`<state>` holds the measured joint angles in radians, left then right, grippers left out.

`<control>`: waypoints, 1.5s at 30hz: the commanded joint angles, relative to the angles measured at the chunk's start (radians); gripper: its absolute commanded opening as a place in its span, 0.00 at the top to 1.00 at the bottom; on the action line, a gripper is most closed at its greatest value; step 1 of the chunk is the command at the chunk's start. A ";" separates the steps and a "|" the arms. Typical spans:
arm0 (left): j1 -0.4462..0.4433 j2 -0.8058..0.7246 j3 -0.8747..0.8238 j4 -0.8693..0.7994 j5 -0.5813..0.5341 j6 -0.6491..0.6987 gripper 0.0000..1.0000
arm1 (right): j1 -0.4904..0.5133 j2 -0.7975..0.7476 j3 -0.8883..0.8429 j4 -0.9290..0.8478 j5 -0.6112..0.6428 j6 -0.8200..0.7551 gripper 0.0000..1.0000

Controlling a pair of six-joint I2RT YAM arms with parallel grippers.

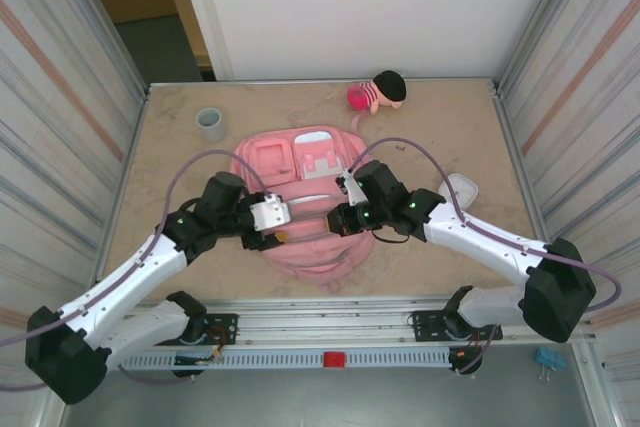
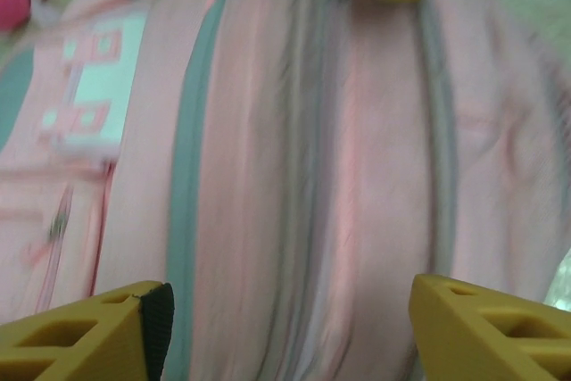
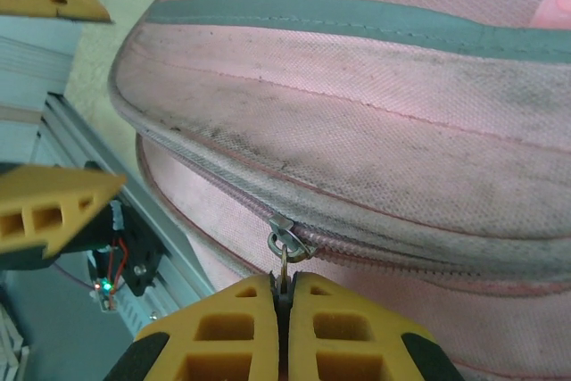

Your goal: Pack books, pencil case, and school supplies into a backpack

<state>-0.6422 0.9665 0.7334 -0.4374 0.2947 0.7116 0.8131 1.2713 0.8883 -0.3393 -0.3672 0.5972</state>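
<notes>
Metal rail (image 1: 330, 332), beige table (image 1: 450, 127), pink backpack (image 1: 312, 252), white wall (image 1: 380, 7)

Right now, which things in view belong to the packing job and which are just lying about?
Job: large pink fabric backpack; its metal zipper pull, pinched in the right fingers; white rounded-square box by the right arm.
Lying about: grey cylindrical cup; pink plush doll with black hair.
</notes>
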 commanded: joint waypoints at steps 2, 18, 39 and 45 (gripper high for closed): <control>-0.096 0.109 0.079 0.102 -0.064 -0.037 0.32 | 0.012 -0.026 0.038 0.052 -0.057 -0.008 1.00; -0.028 0.142 0.029 0.090 -0.008 0.027 0.96 | -0.253 -0.087 -0.048 -0.073 -0.140 -0.112 1.00; -0.162 0.182 0.095 0.183 -0.064 -0.048 0.47 | -0.142 -0.045 0.007 0.008 -0.221 -0.086 1.00; -0.170 0.301 0.133 0.224 -0.061 -0.041 0.67 | -0.145 -0.059 -0.002 0.003 -0.225 -0.093 1.00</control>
<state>-0.8089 1.2465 0.8272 -0.2455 0.2520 0.6704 0.6571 1.2430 0.8528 -0.3592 -0.5648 0.4961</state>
